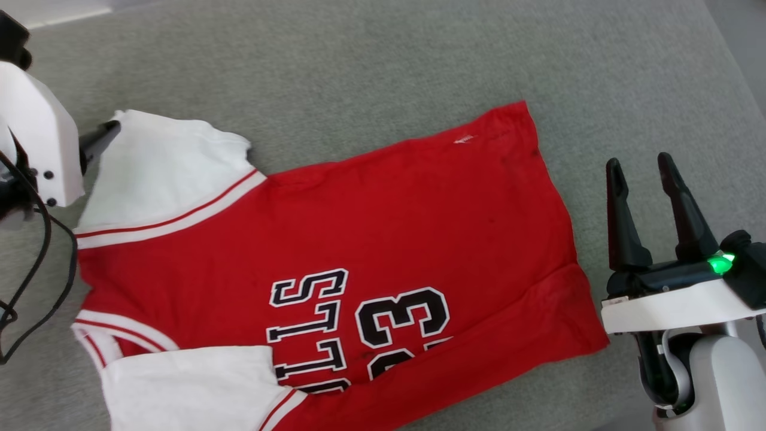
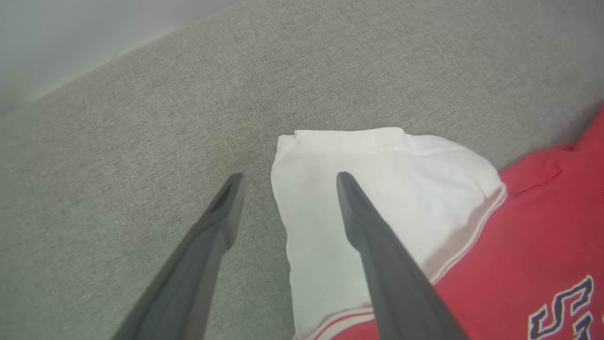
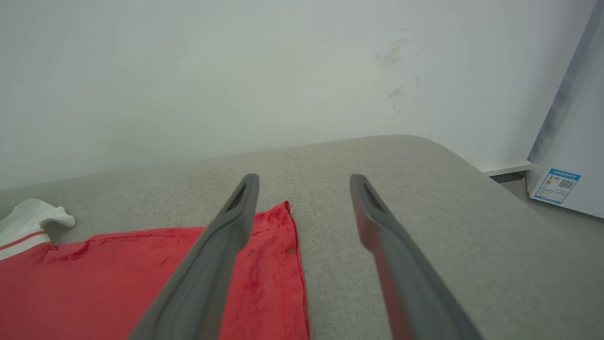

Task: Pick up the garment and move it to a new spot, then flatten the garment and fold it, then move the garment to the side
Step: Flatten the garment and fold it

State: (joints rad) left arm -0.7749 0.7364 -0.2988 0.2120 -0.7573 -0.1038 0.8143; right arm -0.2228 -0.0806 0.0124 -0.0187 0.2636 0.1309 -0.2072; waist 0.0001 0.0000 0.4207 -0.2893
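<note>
Seemingly at the flattening step, head view: the garment [image 1: 389,227] lies spread on the grey cushion [image 1: 359,60], collar at 9 o'clock, hem at 3 o'clock, the right claw [image 1: 639,160] released just off the hem, with free cushion toward 12 o'clock. Left wrist view: the left claw [image 2: 290,177], also released, straddles the edge of the white sleeve [image 2: 377,160], so the next move probably calls for lowering and pinching that edge. Right wrist view: the hem corner [image 3: 283,212] shows between the parted prongs, open cushion running to a wall [image 3: 236,71] at 12 o'clock.
</note>
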